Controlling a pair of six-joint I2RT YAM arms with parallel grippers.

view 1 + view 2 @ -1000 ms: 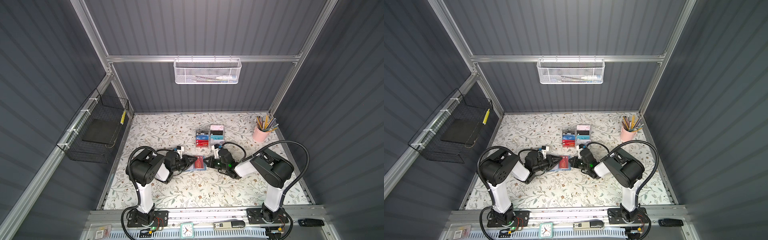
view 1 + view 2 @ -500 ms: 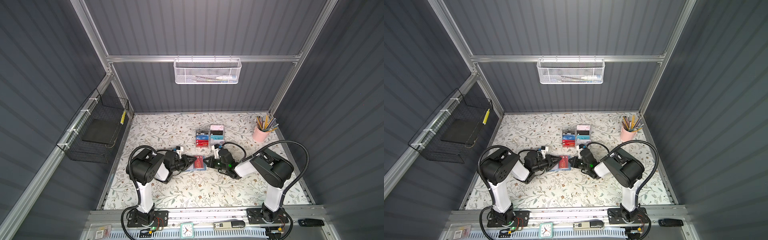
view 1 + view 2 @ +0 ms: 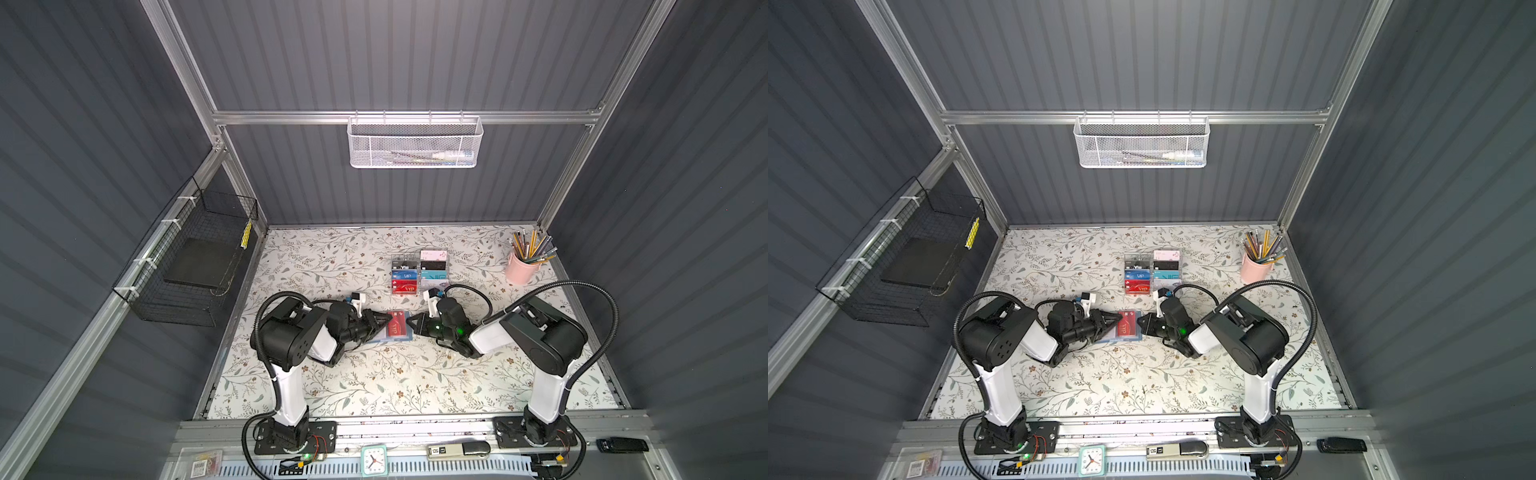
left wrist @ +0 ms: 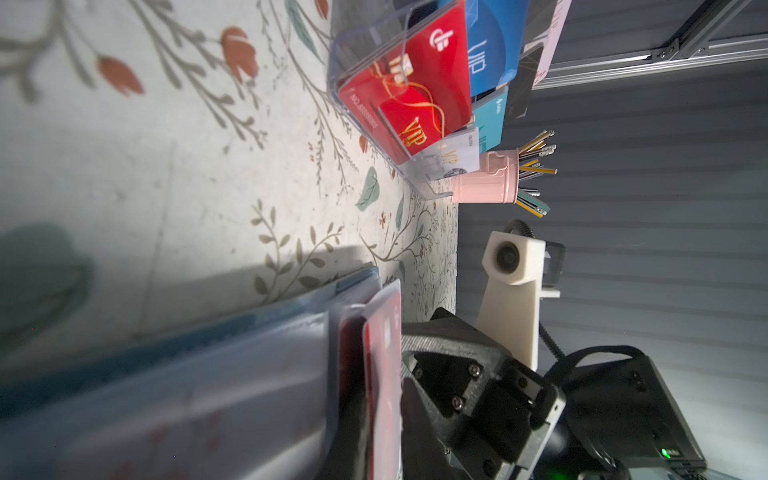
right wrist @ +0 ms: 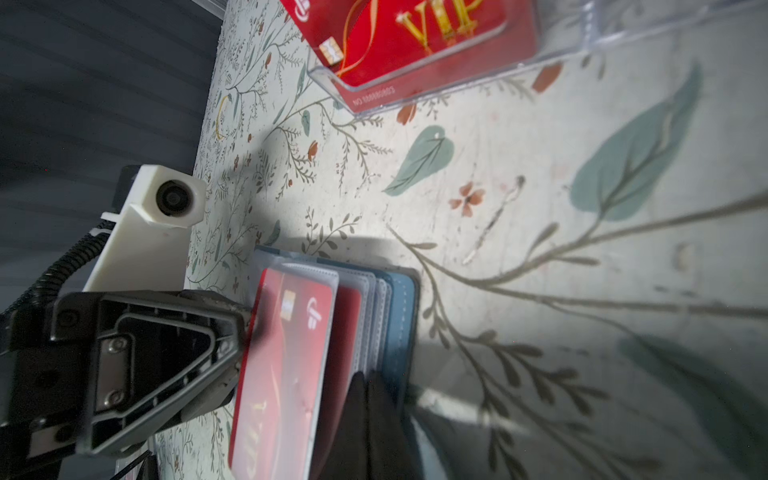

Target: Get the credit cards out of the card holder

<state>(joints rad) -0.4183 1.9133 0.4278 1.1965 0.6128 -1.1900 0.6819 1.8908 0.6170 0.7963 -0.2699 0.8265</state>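
Red plastic marks the job in hand: the red card [image 3: 397, 328] lies on the open card holder [image 5: 401, 316], near the middle of the surface [image 3: 374, 386], between the two hands. Against the top views of a second back almost nothing has shifted. Arms, holder and card sit where they were, and only the left hand [image 3: 381, 322] has drawn its fingers slightly closer, so it now looks clamped on the card's left edge. I judge the grip just settled and the pull not yet begun, with the card partly out of its clear sleeve. The right hand [image 3: 412, 323] has its fingers together, tips pressing on the holder's right side; whether they pinch anything I cannot tell. The card's long axis runs roughly from front edge toward back edge, one long side facing the left hand. The opened holder's long axis runs crosswise, left edge to right edge.
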